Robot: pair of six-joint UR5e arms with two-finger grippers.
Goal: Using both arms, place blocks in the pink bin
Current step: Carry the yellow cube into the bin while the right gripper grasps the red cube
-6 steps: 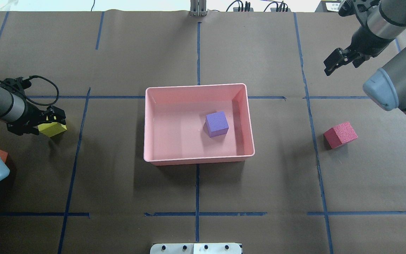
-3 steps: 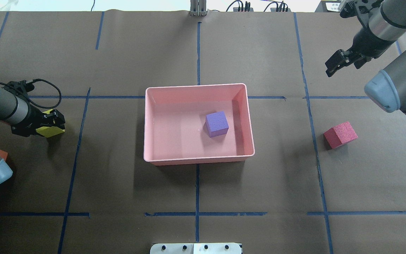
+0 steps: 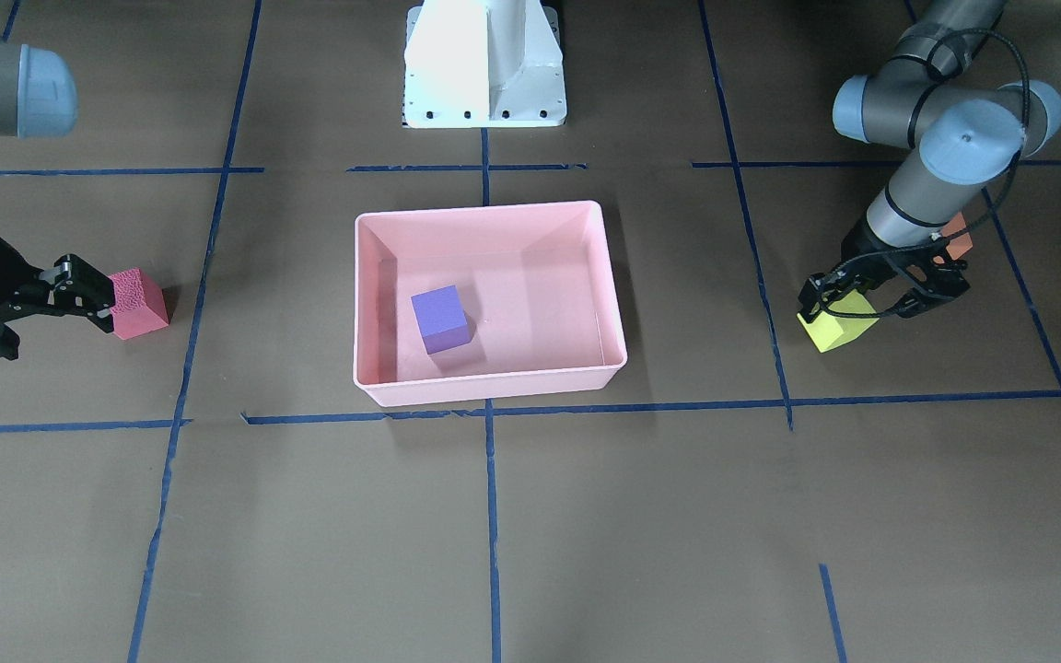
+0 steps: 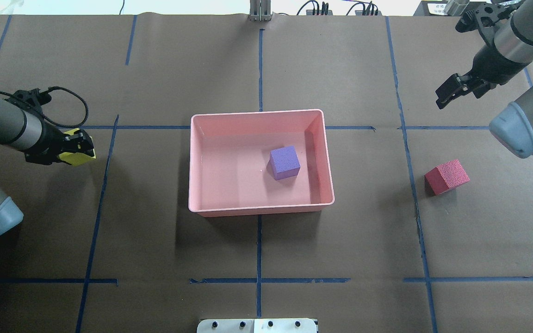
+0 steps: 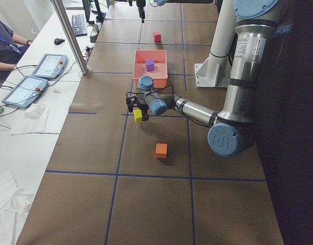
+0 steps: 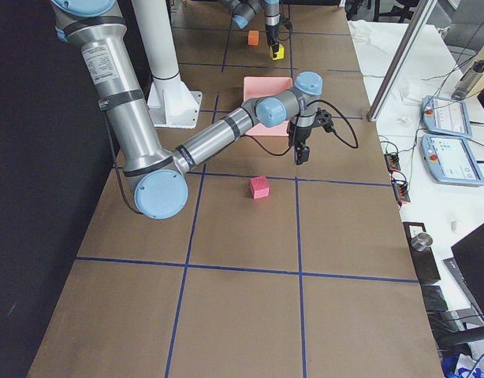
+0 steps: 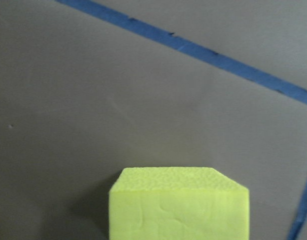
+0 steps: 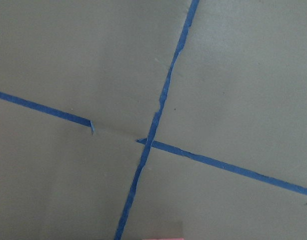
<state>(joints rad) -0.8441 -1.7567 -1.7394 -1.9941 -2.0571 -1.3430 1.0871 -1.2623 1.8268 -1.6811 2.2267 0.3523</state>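
Observation:
My left gripper (image 4: 79, 149) is shut on the yellow block (image 4: 80, 158) and holds it just above the table, left of the pink bin (image 4: 257, 113). The block fills the bottom of the left wrist view (image 7: 178, 205). The purple block (image 4: 285, 162) lies inside the bin, right of centre. The red-pink block (image 4: 447, 176) lies on the table right of the bin. My right gripper (image 4: 451, 92) hangs open and empty, high and beyond that block. The orange block (image 3: 959, 235) sits behind my left arm; the overhead view hides it.
The white pedestal base (image 3: 484, 64) stands on the robot's side of the bin. Blue tape lines (image 4: 259, 69) cross the brown table cover. An operator and tablets (image 5: 47, 66) are at the far table edge.
My left gripper has closed on the yellow block and shifted it away from the robot, a little toward the bin. My right gripper has drifted slightly right. The orange block is now hidden by my left arm.

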